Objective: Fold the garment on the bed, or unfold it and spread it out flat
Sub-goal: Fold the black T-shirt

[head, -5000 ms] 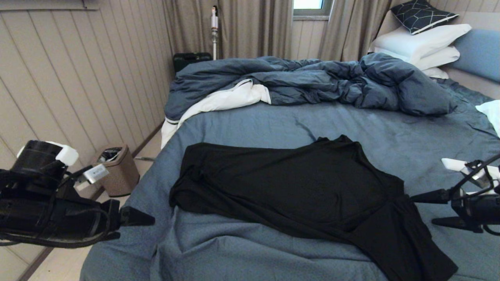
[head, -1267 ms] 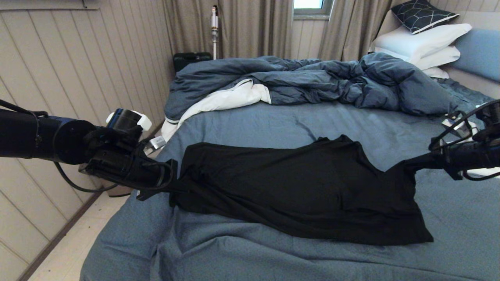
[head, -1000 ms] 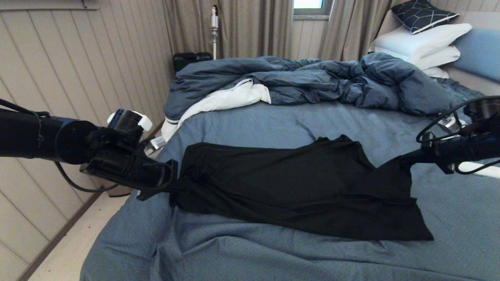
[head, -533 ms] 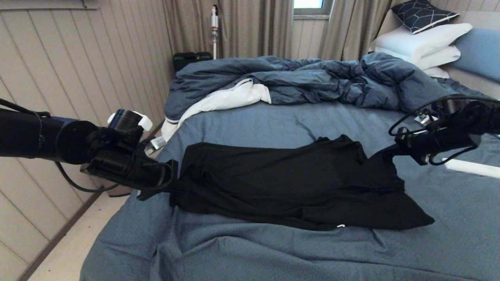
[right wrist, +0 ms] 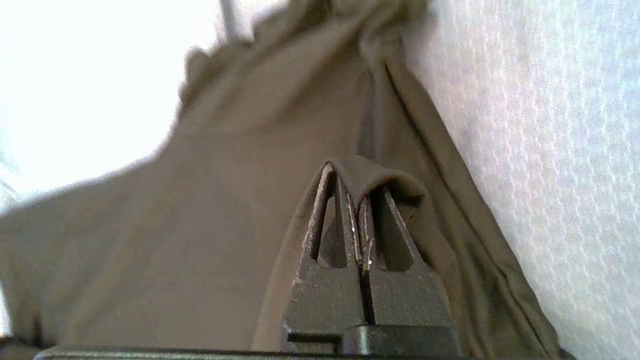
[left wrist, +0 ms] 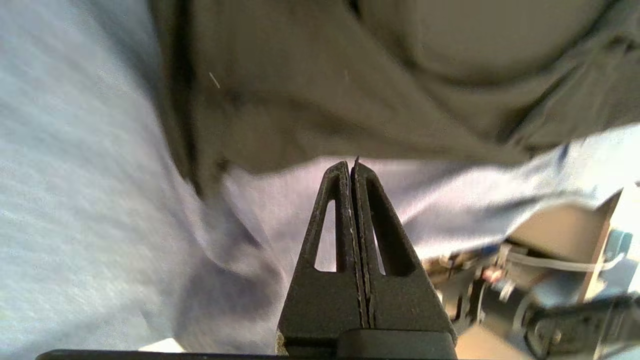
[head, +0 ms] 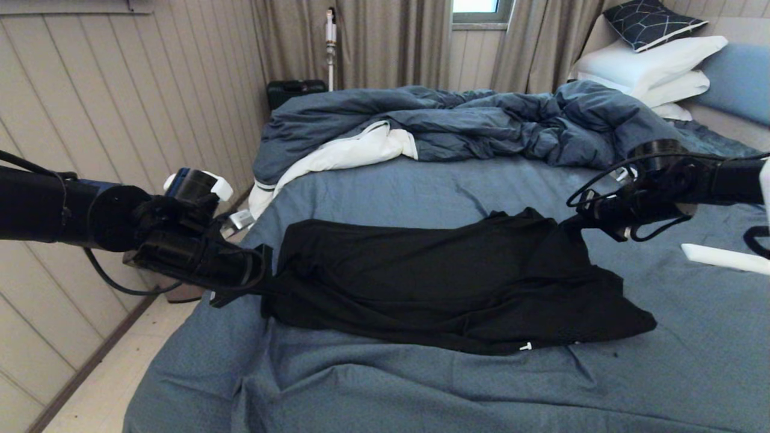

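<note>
**Head view: folding over from the right**

Lying across the near part of the bed (head: pixel 421 192), clear of the duvet (head: pixel 481 126): shirt (head: pixel 433 276), black side up, no print on show. No longer stretched out as wide as a second ago; right end now lifted and carried inward and toward the far side. Left end unmoved, near hem bunched where the slack has gathered.

Pinched shut on that raised right corner: right claw (head: pixel 571 221), with cloth draped over its tips in the right wrist view. Has swung well in from the bed's right side over the last few seconds.

Parked at the left end, also closed flat: left claw (head: pixel 264 282). Tips right at the cloth's edge in the left wrist view; cannot tell whether any fabric is actually caught.

Newly uncovered at the near hem: small white label (head: pixel 526 346).

Reads as a fold begun, not a spreading; corner not yet laid down.
</note>
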Tool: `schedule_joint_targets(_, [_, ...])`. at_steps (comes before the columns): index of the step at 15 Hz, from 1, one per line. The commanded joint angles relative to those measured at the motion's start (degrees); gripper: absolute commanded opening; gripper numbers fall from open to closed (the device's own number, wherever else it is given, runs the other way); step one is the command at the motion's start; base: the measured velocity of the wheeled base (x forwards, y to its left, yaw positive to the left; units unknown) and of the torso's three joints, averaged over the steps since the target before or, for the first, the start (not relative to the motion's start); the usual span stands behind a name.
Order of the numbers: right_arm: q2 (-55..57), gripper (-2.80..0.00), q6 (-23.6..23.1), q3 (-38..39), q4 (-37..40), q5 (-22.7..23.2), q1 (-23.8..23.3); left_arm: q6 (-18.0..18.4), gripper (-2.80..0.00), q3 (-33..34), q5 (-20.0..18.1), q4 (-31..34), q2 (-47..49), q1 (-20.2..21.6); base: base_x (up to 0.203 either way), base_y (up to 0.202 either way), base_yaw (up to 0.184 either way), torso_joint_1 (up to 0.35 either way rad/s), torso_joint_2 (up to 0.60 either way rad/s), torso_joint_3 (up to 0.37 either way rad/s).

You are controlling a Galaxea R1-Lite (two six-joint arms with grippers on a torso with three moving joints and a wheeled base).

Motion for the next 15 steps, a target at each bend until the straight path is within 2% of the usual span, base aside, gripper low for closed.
schedule_joint_targets(1, [-0.4, -2.80, 1.6, 0.0, -1.7, 0.0, 0.4, -0.6, -2.80, 0.1, -0.2, -1.1, 0.0, 0.6, 0.000, 0.000, 0.000, 0.000, 0.00, 0.000])
schedule_joint_targets(3, [-0.5, -2.80, 6.7, 0.0, -7.5, -1.0, 0.9, -3.8, -2.80, 0.8, 0.0, -4.5, -0.2, 0.6, 0.000, 0.000, 0.000, 0.000, 0.00, 0.000])
schedule_joint_targets(4, [-0.5, -2.80, 7.8, 0.0, -9.2, -2.0, 1.0, -4.3, -2.80, 1.0, 0.0, -5.2, -0.4, 0.6, 0.000, 0.000, 0.000, 0.000, 0.00, 0.000])
schedule_joint_targets(9, [0.3, -2.80, 7.8, 0.0, -9.7, -2.7, 2.2, -4.7, -2.80, 0.9, -0.1, -5.5, -0.5, 1.1, 0.000, 0.000, 0.000, 0.000, 0.00, 0.000])
schedule_joint_targets(12, [0.3, -2.80, 7.4, 0.0, -9.7, -6.3, 2.8, -4.7, -2.80, 1.0, -0.1, -5.4, -0.5, 1.2, 0.000, 0.000, 0.000, 0.000, 0.00, 0.000])
schedule_joint_targets(15, [-0.4, -2.80, 7.3, 0.0, -9.9, -6.4, 2.2, -4.7, -2.80, 1.1, -0.2, -5.4, -0.6, 1.2, 0.000, 0.000, 0.000, 0.000, 0.00, 0.000])
